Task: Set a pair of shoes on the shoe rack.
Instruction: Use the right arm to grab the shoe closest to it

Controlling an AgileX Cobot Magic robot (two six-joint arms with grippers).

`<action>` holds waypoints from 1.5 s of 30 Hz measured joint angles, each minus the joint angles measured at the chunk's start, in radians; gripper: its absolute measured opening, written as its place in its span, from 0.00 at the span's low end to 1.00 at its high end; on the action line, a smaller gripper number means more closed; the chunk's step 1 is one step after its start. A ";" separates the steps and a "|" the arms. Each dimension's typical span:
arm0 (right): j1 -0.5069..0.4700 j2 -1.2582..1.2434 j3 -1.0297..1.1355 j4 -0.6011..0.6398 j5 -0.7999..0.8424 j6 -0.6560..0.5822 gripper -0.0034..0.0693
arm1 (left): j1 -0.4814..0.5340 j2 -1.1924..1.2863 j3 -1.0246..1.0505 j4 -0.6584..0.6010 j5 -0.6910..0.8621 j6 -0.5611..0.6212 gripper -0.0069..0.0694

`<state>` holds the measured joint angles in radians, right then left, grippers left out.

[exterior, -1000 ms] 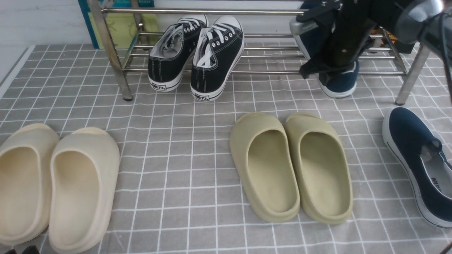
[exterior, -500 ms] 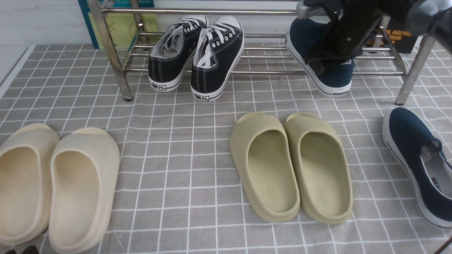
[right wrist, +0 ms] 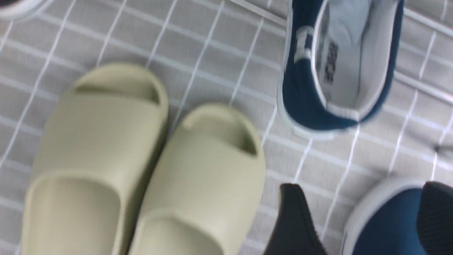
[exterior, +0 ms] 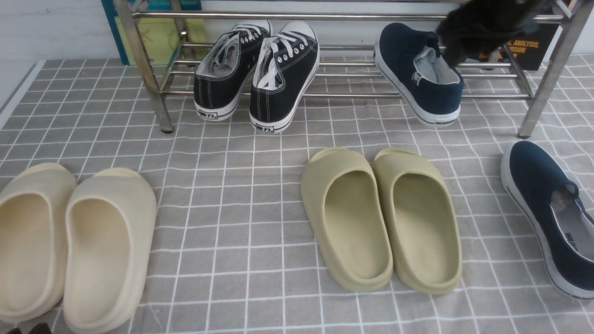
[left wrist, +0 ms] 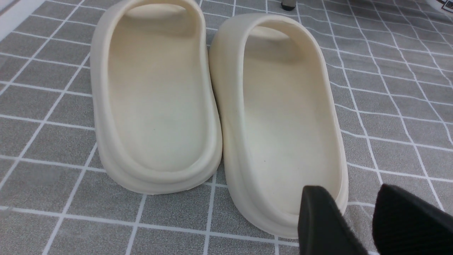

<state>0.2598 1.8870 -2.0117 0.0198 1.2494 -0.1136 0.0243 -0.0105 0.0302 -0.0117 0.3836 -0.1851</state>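
One navy slip-on shoe [exterior: 415, 69] leans on the lower bars of the silver shoe rack [exterior: 278, 15], its heel hanging over the front bar. The other navy shoe [exterior: 547, 215] lies on the checked cloth at the right, in front of the rack's leg. My right gripper [right wrist: 361, 209] is open and empty, up above the floor, with the cloth-side shoe's toe [right wrist: 385, 223] far below it and the racked shoe [right wrist: 339, 67] beyond. In the front view the right arm [exterior: 482, 23] is a dark blur at the rack's top right. My left gripper [left wrist: 354, 198] hovers open by a cream slipper.
A pair of black lace-up sneakers [exterior: 260, 69] leans on the rack's left half. Olive slippers [exterior: 380, 218] lie mid-cloth, cream slippers [exterior: 74, 246] at front left. Books stand behind the rack at the right [exterior: 526, 48] and at the left [exterior: 153, 32].
My right gripper has opened and let go of the navy shoe, which now rests on the rack. The arm has lifted up and away to the right.
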 joint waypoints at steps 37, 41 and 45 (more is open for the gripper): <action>-0.159 -0.228 1.026 -0.086 -0.399 0.151 0.11 | 0.000 0.000 0.000 0.000 0.000 0.000 0.40; -0.159 -0.228 1.026 -0.097 -0.400 0.151 0.10 | 0.000 0.000 0.000 0.000 0.000 0.000 0.40; -0.159 -0.262 1.022 -0.103 -0.381 0.154 0.10 | 0.000 0.000 0.000 0.000 0.000 0.000 0.40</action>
<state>0.1005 1.6245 -0.9896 -0.0834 0.8682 0.0408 0.0243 -0.0105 0.0302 -0.0117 0.3836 -0.1851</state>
